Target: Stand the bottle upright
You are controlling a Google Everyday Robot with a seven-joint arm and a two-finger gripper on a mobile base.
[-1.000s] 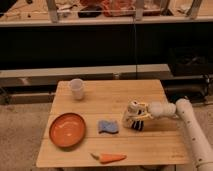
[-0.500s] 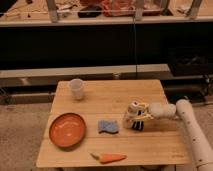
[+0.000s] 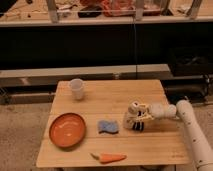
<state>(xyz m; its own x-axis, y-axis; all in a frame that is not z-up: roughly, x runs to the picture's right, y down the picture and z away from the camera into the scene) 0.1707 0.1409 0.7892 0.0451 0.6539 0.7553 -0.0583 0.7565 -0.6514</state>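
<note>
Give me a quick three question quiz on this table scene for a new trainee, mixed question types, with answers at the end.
1. True or false: the tool is at the bottle, right of the blue sponge.
2. Which thing lies nearest the table's front edge? A) cup B) plate C) carrot
3. Fill in: the cup stands at the table's back ____ corner, as the camera sees it.

Key: 1 true; 2 C; 3 left.
</note>
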